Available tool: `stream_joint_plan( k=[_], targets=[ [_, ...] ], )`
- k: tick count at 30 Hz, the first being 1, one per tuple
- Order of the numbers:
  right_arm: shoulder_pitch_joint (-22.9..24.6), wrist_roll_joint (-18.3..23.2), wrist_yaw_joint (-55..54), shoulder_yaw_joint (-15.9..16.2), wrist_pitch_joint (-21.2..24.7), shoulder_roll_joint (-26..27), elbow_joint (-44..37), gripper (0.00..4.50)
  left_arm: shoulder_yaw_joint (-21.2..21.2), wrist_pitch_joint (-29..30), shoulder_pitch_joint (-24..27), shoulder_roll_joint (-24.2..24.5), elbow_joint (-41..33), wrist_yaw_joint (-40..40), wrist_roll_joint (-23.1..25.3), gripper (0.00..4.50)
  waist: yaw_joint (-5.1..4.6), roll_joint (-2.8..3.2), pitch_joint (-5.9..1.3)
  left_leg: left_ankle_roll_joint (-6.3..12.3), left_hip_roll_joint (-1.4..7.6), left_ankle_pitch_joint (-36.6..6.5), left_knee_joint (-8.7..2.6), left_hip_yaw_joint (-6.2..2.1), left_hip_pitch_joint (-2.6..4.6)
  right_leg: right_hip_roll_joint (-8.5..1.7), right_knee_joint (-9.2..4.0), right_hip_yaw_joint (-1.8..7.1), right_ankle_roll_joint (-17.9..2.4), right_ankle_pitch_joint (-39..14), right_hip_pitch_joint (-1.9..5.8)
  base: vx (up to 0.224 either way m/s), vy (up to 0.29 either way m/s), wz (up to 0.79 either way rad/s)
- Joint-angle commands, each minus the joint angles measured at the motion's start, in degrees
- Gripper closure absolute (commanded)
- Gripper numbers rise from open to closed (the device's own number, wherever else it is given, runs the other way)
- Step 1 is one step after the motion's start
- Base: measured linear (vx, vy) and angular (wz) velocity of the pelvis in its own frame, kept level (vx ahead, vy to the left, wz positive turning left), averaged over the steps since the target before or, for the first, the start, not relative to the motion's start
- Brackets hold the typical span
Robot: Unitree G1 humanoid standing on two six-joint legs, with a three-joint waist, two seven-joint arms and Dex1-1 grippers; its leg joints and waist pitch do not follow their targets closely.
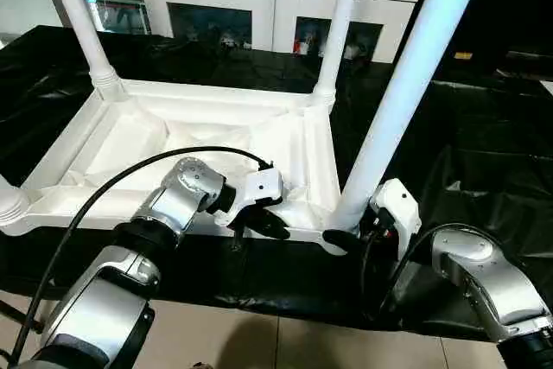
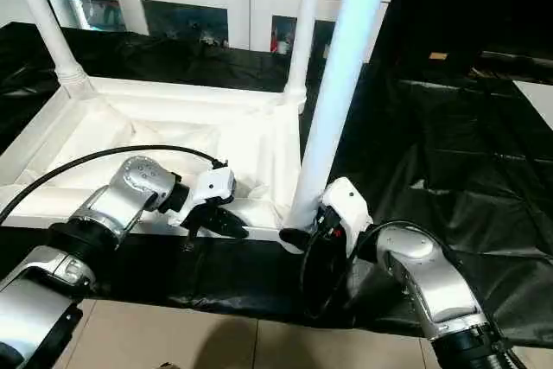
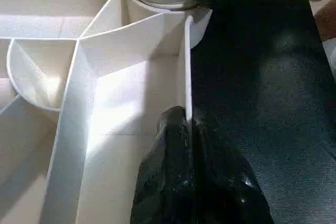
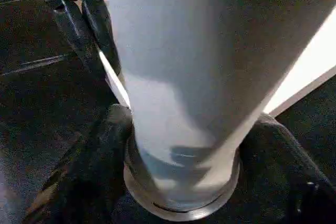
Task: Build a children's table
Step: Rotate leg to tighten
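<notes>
Left gripper (image 1: 259, 224) pinched shut on the tabletop (image 1: 302, 149) rim, silver forearm reaching in from lower left, wrist bent inward. Right gripper (image 1: 346, 235) low at the near corner, fingers (image 4: 100, 145) either side of the leg (image 1: 406, 84) base, forearm angled in from lower right.

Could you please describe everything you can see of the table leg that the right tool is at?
The leg is a long, smooth white tube, plastic by its look, looking narrower toward its lower end. It leans slightly, its top running out of the picture. Its ringed base sits at the near right corner socket of the upturned tabletop, which lies on black sheeting. The right tool has a black finger on each side of the base; whether they press on it is unclear. The left tool pinches the tabletop's near rim close by, not the leg.
</notes>
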Motion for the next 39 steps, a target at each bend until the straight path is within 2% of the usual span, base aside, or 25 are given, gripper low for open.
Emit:
stream_joint_plan(
  k=[1,5,8,10,11,12,13,14,15,16,17,19,21,22,23,25,27,29,31,32,34,37,38,39],
  targets=[
    [-0.64,-0.34,-0.17,-1.03,0.2,-0.8,1.35,1.68,-2.98,1.45,2.13,0.72,0.54,-2.13,1.46,4.5,-0.01,-0.13,-2.97,1.19,1.94,-20.63,-4.43,-0.84,0.77,-2.11,-3.95,1.0,-11.32,-19.08,1.69,0.0,0.0,0.0],
    [-0.76,-0.63,-2.79,-1.87,0.99,0.61,2.0,1.81,-2.53,2.03,2.69,1.05,-0.12,-1.58,1.12,4.5,-0.13,-0.16,-3.06,1.14,1.9,-20.14,-4.36,-0.83,0.75,-2.05,-3.76,0.99,-11.79,-17.61,1.77,0.0,0.0,0.0],
    [-1.9,-1.9,-8.6,-3.56,0.56,3.47,4.44,1.85,-1.46,1.68,2.52,0.26,0.43,1.33,0.95,4.5,-0.43,-0.24,-2.93,0.65,1.77,-21.41,-4.44,-0.86,0.71,-2.0,-3.9,0.9,-11.57,-19.54,1.62,0.0,0.0,0.0],
    [-3.43,-2.12,-15.0,-5.62,1.27,7.21,6.8,1.86,0.47,1.01,1.07,-1.62,3.02,8.15,1.16,4.5,-0.93,-0.32,-2.84,-0.27,1.61,-23.29,-4.43,-0.98,0.74,-2.04,-4.22,0.77,-10.79,-23.4,1.29,0.0,0.0,0.0],
    [-5.29,-2.17,-21.94,-7.84,2.11,11.13,9.11,1.86,1.97,1.22,-0.79,-3.29,5.75,14.54,1.56,4.5,-1.27,-0.35,-2.9,-0.94,1.47,-24.38,-4.43,-1.17,0.93,-2.1,-4.55,0.62,-9.82,-26.4,1.18,0.0,0.0,0.0],
    [-6.76,-2.07,-26.57,-9.32,2.84,13.82,10.78,1.86,2.68,1.12,-2.18,-4.38,7.6,19.28,2.11,4.5,-1.69,-0.26,-2.84,-1.41,1.3,-25.42,-4.31,-1.2,1.04,-1.99,-4.77,0.6,-9.16,-28.5,0.66,0.0,0.0,0.0],
    [-7.43,-2.01,-28.5,-9.92,3.15,14.97,11.51,1.87,2.96,1.04,-2.81,-4.87,8.44,21.54,2.41,4.5,-1.92,-0.24,-2.95,-1.84,1.27,-25.75,-4.35,-1.41,1.03,-2.06,-4.83,0.5,-8.74,-29.48,0.69,-0.056,0.007,-0.04],
    [-7.74,-2.03,-29.31,-10.13,3.17,15.4,11.88,1.87,3.14,1.1,-3.13,-5.13,8.85,22.6,2.46,4.5,-2.02,-0.43,-3.14,-2.13,1.26,-25.15,-4.43,-1.63,0.73,-1.97,-4.75,0.32,-7.83,-29.52,1.16,-0.053,0.013,-0.06],
    [-8.16,-2.05,-30.39,-10.41,3.2,15.98,12.36,1.87,3.38,1.18,-3.55,-5.47,9.4,24.01,2.52,4.5,-1.76,-0.16,-3.24,-2.0,1.29,-24.21,-4.45,-1.55,0.73,-2.05,-4.79,0.46,-7.69,-28.29,1.16,-0.053,0.013,-0.06],
    [-8.98,-2.08,-32.45,-10.96,3.09,17.09,13.36,1.87,3.84,1.7,-4.37,-6.19,10.4,26.11,2.46,4.5,-1.6,-0.08,-3.29,-1.44,1.46,-23.24,-4.26,-1.23,0.95,-1.9,-4.78,0.71,-8.48,-24.65,0.77,0.0,0.0,0.0],
    [-10.59,-1.9,-36.22,-12.11,2.82,19.17,15.36,1.87,4.69,2.53,-5.85,-7.66,11.99,30.79,2.44,4.5,-1.8,-0.06,-3.17,-1.12,1.33,-22.54,-4.32,-1.12,0.49,-1.75,-4.47,0.73,-9.34,-22.29,0.96,0.0,0.0,0.0],
    [-14.29,-0.2,-44.06,-15.36,1.68,23.74,20.19,1.88,6.62,4.09,-8.86,-11.46,15.05,40.08,1.91,4.5,-1.73,-0.06,-3.48,-1.2,1.15,-21.91,-4.01,-0.92,0.85,-1.8,-4.43,0.73,-9.9,-21.65,0.77,0.0,0.0,0.0],
    [-16.67,0.21,-48.49,-17.05,-0.06,26.25,23.82,1.88,7.18,2.7,-10.45,-13.85,16.88,44.77,2.01,4.5,-1.75,0.14,-3.58,-1.45,1.11,-20.22,-3.99,-0.98,0.66,-1.79,-4.27,0.67,-9.98,-20.41,1.07,0.0,0.0,0.0],
    [-18.54,-0.97,-51.69,-17.64,-1.68,27.94,26.71,1.89,7.13,0.41,-11.57,-15.63,18.75,47.25,2.34,4.5,-1.58,0.1,-3.67,-1.01,1.11,-18.82,-3.85,-0.82,0.55,-1.8,-4.21,0.72,-10.13,-17.91,1.08,0.0,0.0,0.0],
    [-18.59,-1.01,-51.78,-17.65,-1.72,27.97,26.77,1.89,7.13,0.37,-11.6,-15.67,18.79,47.3,2.35,4.5,-1.66,0.14,-3.86,-0.59,1.07,-16.87,-3.77,-0.79,0.25,-1.66,-3.71,0.7,-10.65,-14.01,1.47,0.0,0.0,0.0],
    [-19.43,-2.5,-54.19,-17.69,-2.79,28.92,27.79,1.9,6.48,-1.44,-12.12,-16.83,19.97,47.43,2.59,4.5,-1.33,0.05,-4.1,0.89,0.97,-12.57,-3.44,-0.63,0.11,-1.64,-2.96,0.66,-11.74,-7.36,2.05,0.028,0.002,0.0],
    [-19.39,-2.96,-54.98,-17.9,-3.1,29.2,27.75,1.92,5.91,-2.45,-12.04,-17.07,20.19,46.47,2.74,4.5,-1.01,0.15,-4.24,3.49,0.9,-7.94,-3.08,-0.43,0.07,-1.57,-2.23,0.62,-13.6,-0.26,2.4,0.059,-0.001,0.0],
    [-19.37,-3.11,-55.16,-18.13,-3.25,29.33,27.89,1.92,5.81,-2.8,-12.04,-17.15,20.48,46.27,2.81,4.5,-0.8,0.17,-4.25,4.72,0.91,-6.99,-2.96,-0.32,0.17,-1.65,-2.07,0.63,-14.46,1.16,2.58,0.0,0.0,0.0],
    [-19.11,-4.11,-54.9,-17.74,-3.69,28.97,27.89,1.92,5.41,-3.69,-11.84,-16.89,21.47,45.38,3.26,4.5,-0.75,0.24,-4.09,5.19,0.95,-7.83,-3.04,-0.26,0.27,-1.65,-2.34,0.61,-14.73,-0.57,2.54,0.0,0.0,0.0],
    [-18.87,-4.02,-53.9,-17.49,-4.06,28.81,27.56,1.57,5.36,-3.92,-11.74,-16.77,21.64,45.21,3.33,4.5,-0.74,0.27,-3.97,4.89,1.04,-9.3,-3.14,-0.24,0.41,-1.71,-2.59,0.64,-14.58,-2.96,2.45,0.0,0.0,0.0],
    [-17.82,-3.75,-50.87,-16.66,-5.11,28.31,25.66,1.22,4.99,-5.01,-11.54,-16.3,22.57,44.37,3.62,4.5,-0.76,0.27,-3.75,4.08,1.15,-12.51,-3.36,-0.27,0.55,-1.76,-3.15,0.65,-13.71,-7.66,2.3,0.0,0.0,0.0],
    [-16.39,-4.42,-50.31,-15.57,-4.54,27.19,22.36,1.13,5.01,-5.63,-11.57,-16.1,23.24,43.97,3.58,4.5,-0.75,0.32,-3.57,2.84,1.17,-14.75,-3.67,-0.41,0.61,-1.69,-3.48,0.68,-12.36,-11.33,2.1,0.0,0.0,0.0],
    [-15.92,-4.4,-50.12,-15.56,-4.13,26.82,21.24,1.13,4.96,-5.71,-11.56,-16.07,23.24,43.72,3.61,4.5,-0.93,0.13,-3.58,2.41,1.19,-15.25,-3.8,-0.52,0.45,-1.75,-3.5,0.62,-11.82,-12.4,2.24,0.0,0.0,0.0],
    [-15.4,-4.39,-49.94,-15.59,-3.7,26.44,20.02,0.87,4.94,-5.85,-11.56,-16.05,23.32,43.47,3.66,4.5,-0.93,0.22,-3.57,2.25,1.23,-15.55,-3.78,-0.53,0.55,-1.77,-3.58,0.64,-11.7,-12.87,2.13,0.0,0.0,0.0]
  ],
)
